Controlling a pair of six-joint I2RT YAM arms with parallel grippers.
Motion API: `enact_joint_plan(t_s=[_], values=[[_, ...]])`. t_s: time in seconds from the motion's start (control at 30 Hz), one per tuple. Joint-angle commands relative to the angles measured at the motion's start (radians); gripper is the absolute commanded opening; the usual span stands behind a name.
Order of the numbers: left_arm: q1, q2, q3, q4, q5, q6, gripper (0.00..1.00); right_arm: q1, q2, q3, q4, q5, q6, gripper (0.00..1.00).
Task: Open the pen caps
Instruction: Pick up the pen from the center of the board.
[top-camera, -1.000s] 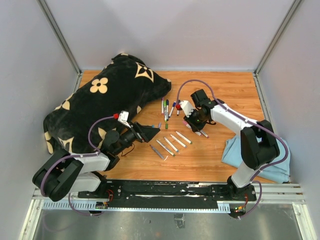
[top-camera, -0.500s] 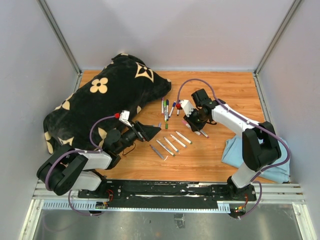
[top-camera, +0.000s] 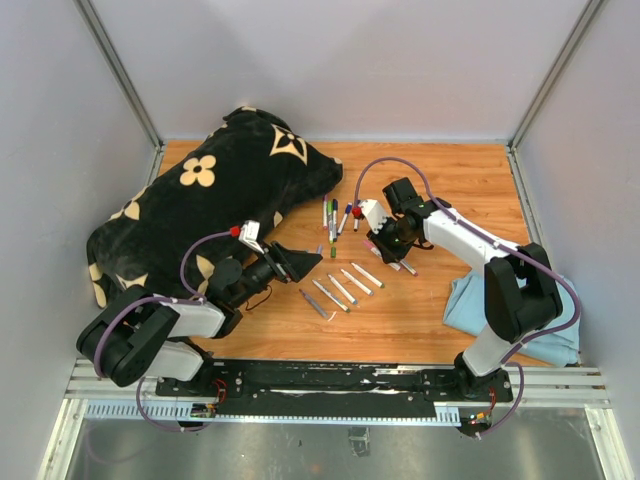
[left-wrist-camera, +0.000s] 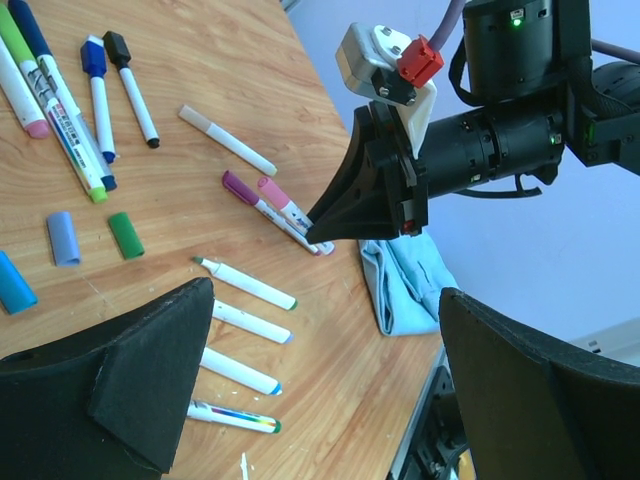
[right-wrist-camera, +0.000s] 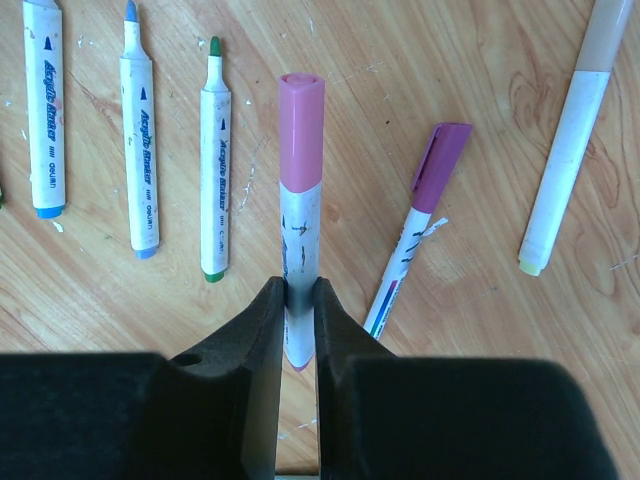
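My right gripper (right-wrist-camera: 300, 300) is shut on the white barrel of a marker with a pink cap (right-wrist-camera: 301, 130), held low at the table; it also shows in the top view (top-camera: 385, 242). A marker with a purple cap (right-wrist-camera: 440, 165) lies just to its right. My left gripper (left-wrist-camera: 320, 380) is open and empty, well above the table near the uncapped markers (left-wrist-camera: 245, 284); it shows in the top view (top-camera: 300, 262). Loose lilac (left-wrist-camera: 62, 238), green (left-wrist-camera: 126, 234) and blue (left-wrist-camera: 14, 282) caps lie on the wood. Markers with blue (left-wrist-camera: 92, 56) and black (left-wrist-camera: 117, 46) caps lie further back.
A large black cushion with cream flower marks (top-camera: 210, 200) fills the left of the wooden table (top-camera: 450, 190). A light blue cloth (top-camera: 470, 305) lies at the right front. Three uncapped markers (right-wrist-camera: 138, 140) lie left of the held one, and a beige-capped marker (right-wrist-camera: 575, 150) lies to its right.
My left gripper has shifted slightly to the right, toward the markers. My right gripper has stayed shut on the pink-capped marker with almost no movement.
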Motion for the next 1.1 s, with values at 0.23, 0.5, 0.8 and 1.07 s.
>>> enact_joint_plan(t_s=[0.23,0.5,0.8,1.07], values=[[0.004,0.051,0.05,0.082,0.008,-0.024,0.98,-0.011,-0.029,-0.013,0.0,-0.039,0.02,0.01],[0.004,0.153,0.084,0.173,0.033,-0.076,0.97,-0.012,-0.034,-0.013,0.0,-0.06,0.024,0.01],[0.004,0.278,0.114,0.292,0.055,-0.136,0.96,-0.012,-0.034,-0.013,-0.002,-0.077,0.025,0.01],[0.004,0.386,0.189,0.314,0.065,-0.183,0.95,-0.014,-0.037,-0.013,-0.001,-0.089,0.028,0.01]])
